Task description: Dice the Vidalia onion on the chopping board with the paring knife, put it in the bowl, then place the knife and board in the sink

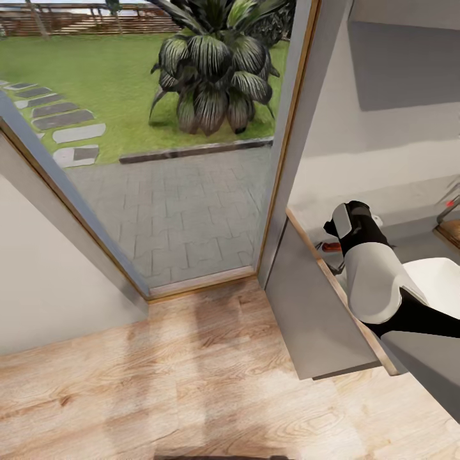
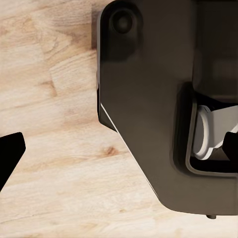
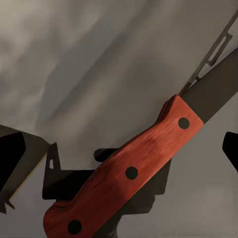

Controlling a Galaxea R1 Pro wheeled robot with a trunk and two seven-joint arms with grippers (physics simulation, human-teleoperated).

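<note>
One arm is at work here: the right arm (image 1: 370, 268) reaches out over the worktop (image 1: 421, 246) at about 3 o'clock in the head view, and the right wrist view shows the paring knife (image 3: 134, 171) lying slantwise between the fingers of the right gripper (image 3: 119, 163), red riveted handle near, dark blade running away. The dark finger tips stand well out to either side of the handle, so the fingers look apart and not clamped; whether anything touches the handle cannot be told. A bit of red at the arm's far end in the head view may be the same handle.

The chief risk is a bad grasp. If the fingers close off the handle's middle or askew, the knife could twist or skid on the smooth grey surface, or be gripped toward the blade. A second risk is the worktop's end: the arm works close to the pale front edge, and a nudged knife could slide over it to the wooden floor (image 1: 191, 383).

The bowl (image 1: 441, 278) sits just beyond the forearm at 3 o'clock, close enough to be knocked as the arm draws back. A brown corner at the right edge may be the chopping board (image 1: 450, 231). The left gripper (image 2: 10, 153) hangs over the floor beside the robot's dark base (image 2: 148, 99); both finger tips show, far apart, so it is open. The glass door (image 1: 172, 147) and garden plant (image 1: 214, 70) stand well apart.
</note>
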